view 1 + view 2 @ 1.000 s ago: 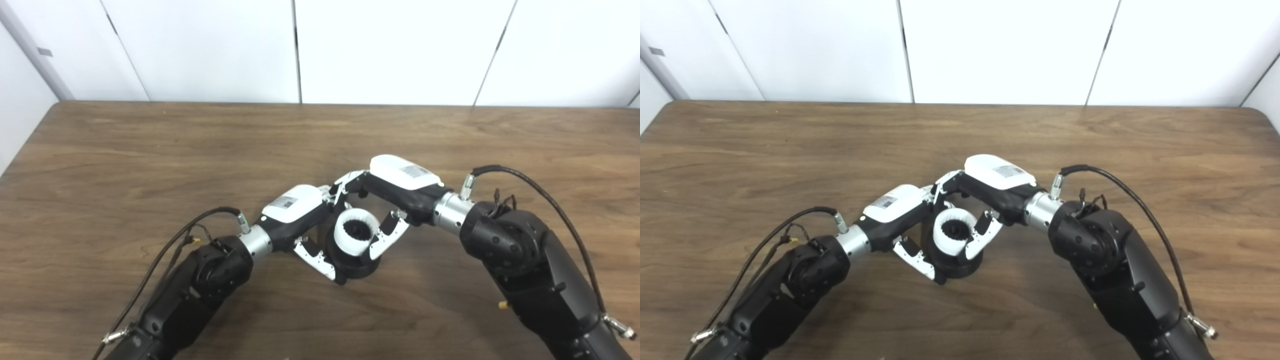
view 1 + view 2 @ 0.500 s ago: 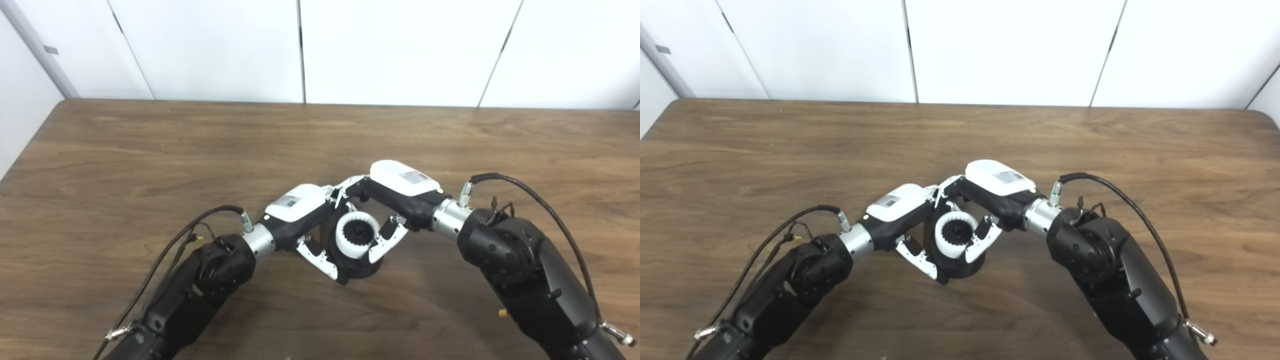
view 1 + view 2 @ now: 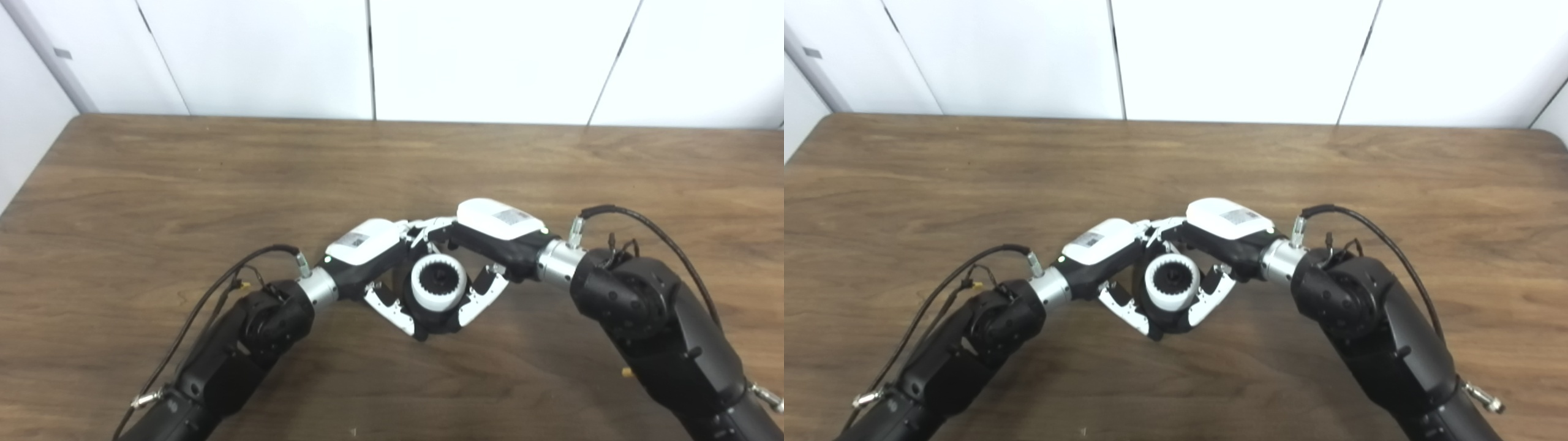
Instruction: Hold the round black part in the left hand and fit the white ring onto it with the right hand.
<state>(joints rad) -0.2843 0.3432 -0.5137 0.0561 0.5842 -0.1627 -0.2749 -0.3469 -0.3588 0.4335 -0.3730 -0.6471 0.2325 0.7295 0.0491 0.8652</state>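
White wall panels stand behind a brown wood-grain bench (image 3: pixel 184 184), and the work sits near its middle, just above the surface. The white ring (image 3: pixel 438 283), toothed around its inner edge, lies on top of the round black part (image 3: pixel 436 320), whose dark hub shows through the ring's opening; whether the ring is fully seated or only resting on the hub cannot be told from here. The left robot hand (image 3: pixel 373 260) is closed around the black part from the left, its thumb curling under the lower edge. The right robot hand (image 3: pixel 484 251) is opening on the right, its fingers near the ring's far side and its thumb lying against the lower right flank, as it lets go of the ring. The fingertips of the two meet behind the parts, close enough to touch. The likely trouble is a cocked ring: if the right one presses on one side only, the teeth may bind on the hub and the ring would jam tilted. Crowded fingertips could also snag each other, and a slackening left grip would let the black part twist away.
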